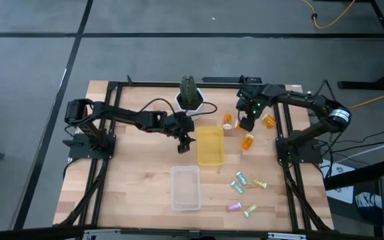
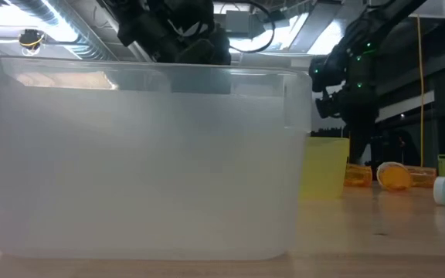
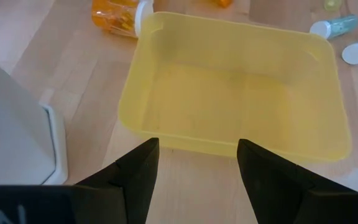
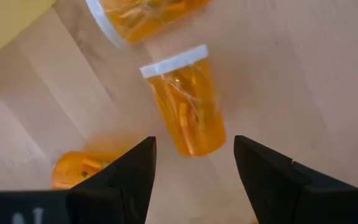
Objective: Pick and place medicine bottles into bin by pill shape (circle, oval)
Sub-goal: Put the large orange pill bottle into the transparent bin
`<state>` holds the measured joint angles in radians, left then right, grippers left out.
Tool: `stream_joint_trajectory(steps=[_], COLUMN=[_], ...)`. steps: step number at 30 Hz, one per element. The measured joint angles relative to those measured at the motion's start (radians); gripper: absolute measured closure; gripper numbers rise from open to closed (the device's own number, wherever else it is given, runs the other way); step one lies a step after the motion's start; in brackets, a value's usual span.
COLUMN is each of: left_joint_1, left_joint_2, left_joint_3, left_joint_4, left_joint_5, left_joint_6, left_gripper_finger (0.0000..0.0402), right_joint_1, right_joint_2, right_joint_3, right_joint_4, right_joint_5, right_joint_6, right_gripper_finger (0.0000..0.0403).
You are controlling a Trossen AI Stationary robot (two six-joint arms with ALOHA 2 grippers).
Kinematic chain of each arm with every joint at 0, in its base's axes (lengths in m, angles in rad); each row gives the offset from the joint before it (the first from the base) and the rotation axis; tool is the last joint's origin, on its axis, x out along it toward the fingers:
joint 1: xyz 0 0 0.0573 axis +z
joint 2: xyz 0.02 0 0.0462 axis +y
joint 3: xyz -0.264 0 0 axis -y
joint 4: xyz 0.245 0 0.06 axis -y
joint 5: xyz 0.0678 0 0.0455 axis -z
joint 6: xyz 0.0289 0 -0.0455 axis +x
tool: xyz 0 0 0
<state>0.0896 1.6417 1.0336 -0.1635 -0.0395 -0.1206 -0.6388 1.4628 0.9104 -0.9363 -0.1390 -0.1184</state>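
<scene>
The right gripper [image 4: 191, 165] hangs over a cluster of orange medicine bottles on the wooden table [image 1: 145, 193], its fingers spread wide with nothing between them. Directly ahead of it lies one orange bottle [image 4: 186, 106] on its side, white cap [image 4: 174, 61] facing away from the fingers; a second orange bottle [image 4: 148, 15] lies just beyond the cap, and a third [image 4: 82, 167] rests near one finger. The body is smooth, rigid, translucent plastic with loose pills inside; judged light, stiff, and prone to roll or slip. The soundest hold appears to be across the mid-body, clear of the cap. The left gripper [image 3: 191, 171] waits, parted and empty, at the edge of the yellow bin [image 3: 235, 93], which holds nothing. The clear bin [image 1: 185, 188] sits nearer the front, with pale green and pink bottles [image 1: 240, 180] scattered to its right.
</scene>
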Motion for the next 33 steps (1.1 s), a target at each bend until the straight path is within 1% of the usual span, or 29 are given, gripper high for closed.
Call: stream_joint_trajectory(steps=[4,10,16,22,29,33], left_joint_1=[0.012,0.019,0.019,0.019,0.019,0.019], left_joint_2=[0.0,0.0,0.0,0.0,0.0,0.0], left_joint_3=[0.0,0.0,0.0,0.0,0.0,0.0], left_joint_4=[0.0,0.0,0.0,0.0,0.0,0.0], left_joint_5=[0.0,-0.001,-0.001,0.0,-0.001,-0.001], left_joint_6=[0.0,0.0,0.0,0.0,0.0,0.0], left_gripper_finger=[0.019,0.019,0.019,0.019,0.019,0.019], right_joint_1=[0.0,0.0,0.0,0.0,0.0,0.006], right_joint_2=[0.03,0.072,0.106,0.109,0.109,0.122], right_joint_3=[0.0,0.0,0.0,0.0,0.0,0.0], right_joint_4=[0.026,0.03,0.031,0.073,0.073,0.072], right_joint_5=[0.006,0.013,0.014,0.014,0.014,0.014], right_joint_6=[-0.043,-0.052,-0.096,-0.097,-0.105,-0.16], right_gripper_finger=[0.0185,0.0185,0.0185,0.0185,0.0185,0.0185])
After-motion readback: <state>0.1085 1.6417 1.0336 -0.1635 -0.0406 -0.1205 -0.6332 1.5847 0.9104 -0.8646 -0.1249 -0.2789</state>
